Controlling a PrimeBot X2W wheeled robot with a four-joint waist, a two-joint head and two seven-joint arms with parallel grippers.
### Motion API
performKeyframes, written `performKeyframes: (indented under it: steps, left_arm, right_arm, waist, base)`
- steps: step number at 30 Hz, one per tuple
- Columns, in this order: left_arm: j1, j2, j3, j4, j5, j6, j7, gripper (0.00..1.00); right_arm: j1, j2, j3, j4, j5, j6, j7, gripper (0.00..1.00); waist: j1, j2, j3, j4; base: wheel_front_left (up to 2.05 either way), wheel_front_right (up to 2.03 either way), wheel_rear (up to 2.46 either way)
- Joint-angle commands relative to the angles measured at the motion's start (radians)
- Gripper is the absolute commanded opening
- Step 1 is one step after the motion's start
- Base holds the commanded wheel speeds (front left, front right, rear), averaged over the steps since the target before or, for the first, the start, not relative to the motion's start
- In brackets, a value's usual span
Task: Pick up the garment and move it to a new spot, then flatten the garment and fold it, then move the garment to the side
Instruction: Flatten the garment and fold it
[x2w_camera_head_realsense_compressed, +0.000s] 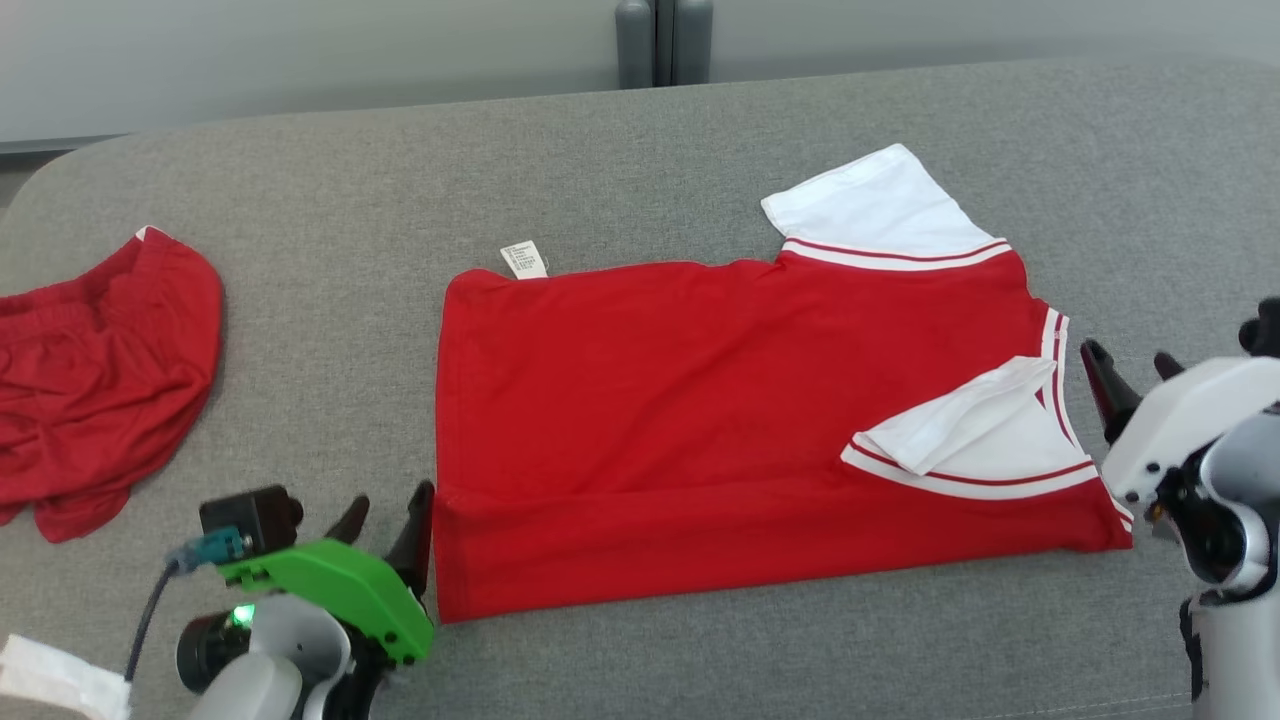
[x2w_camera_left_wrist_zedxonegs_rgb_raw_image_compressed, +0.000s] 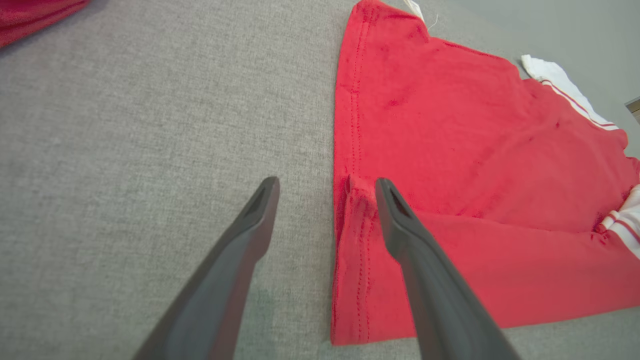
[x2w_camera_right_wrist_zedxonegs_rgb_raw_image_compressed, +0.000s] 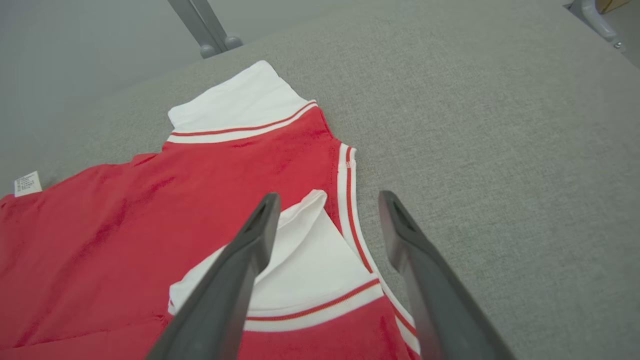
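Noted red jersey T-shirt with white, red-striped sleeves (x2w_camera_head_realsense_compressed: 700, 400) lying flat about midway across grey woven-fabric table top (x2w_camera_head_realsense_compressed: 700, 140). Long axis running left to right across head view: hem end toward robot's left, collar and sleeve end toward its right. Saw near long edge turned up over the body as a narrow band, with near sleeve folded in on top and far sleeve sticking out at far right corner. Logged small white care label (x2w_camera_head_realsense_compressed: 524, 259) at far hem corner.

Found green-cased left gripper (x2w_camera_head_realsense_compressed: 392, 500) at near hem corner, fingers spread apart, holding nothing. In left wrist view, one finger over bare table, the other over the folded band, hem edge between them; cannot tell whether touching cloth.

Found white-cased right gripper (x2w_camera_head_realsense_compressed: 1127, 355) just off collar end, likewise spread and empty. In right wrist view, straddling striped neck edge, one finger over the folded-in white sleeve.

Judged one arm per end, each nearest its own end; suits another lengthwise fold with both ends lifted together. Disregarded second, crumpled red cloth (x2w_camera_head_realsense_compressed: 90, 380) at far left, well apart from shirt.
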Motion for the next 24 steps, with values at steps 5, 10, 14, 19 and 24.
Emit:
performKeyframes:
  steps: [5, 10, 14, 19, 24]
  left_arm:
    - [-0.173, -0.007, 0.027, 0.062, -0.030, -0.040, 0.045, 1.00]
    - [-0.344, -0.024, 0.027, 0.177, -0.039, -0.069, 0.098, 1.00]
    - [-0.475, -0.041, 0.015, 0.277, -0.024, -0.083, 0.133, 1.00]
    - [-0.600, -0.066, -0.003, 0.387, -0.003, -0.106, 0.129, 1.00]
    - [-0.678, -0.084, -0.041, 0.499, 0.038, -0.124, 0.121, 1.00]
  right_arm:
    - [-0.185, -0.071, 0.114, 0.044, 0.018, 0.000, 0.050, 1.00]
    - [-0.366, -0.120, 0.212, 0.183, 0.056, 0.000, 0.047, 1.00]
    - [-0.501, -0.140, 0.260, 0.305, 0.069, 0.000, 0.025, 1.00]
    - [-0.619, -0.157, 0.315, 0.416, 0.079, 0.000, -0.022, 1.00]
    - [-0.701, -0.163, 0.363, 0.505, 0.096, 0.000, -0.074, 1.00]
  waist:
    - [0.0000, 0.0000, 0.045, -0.009]
    - [0.0000, 0.0000, 0.105, -0.019]
    - [0.0000, 0.0000, 0.161, -0.024]
    - [0.0000, 0.0000, 0.210, -0.024]
    - [0.0000, 0.0000, 0.249, -0.030]
  base:
    - [0.00, 0.00, 0.00]
    - [0.00, 0.00, 0.00]
    - [0.00, 0.00, 0.00]
    - [0.00, 0.00, 0.00]
    - [0.00, 0.00, 0.00]
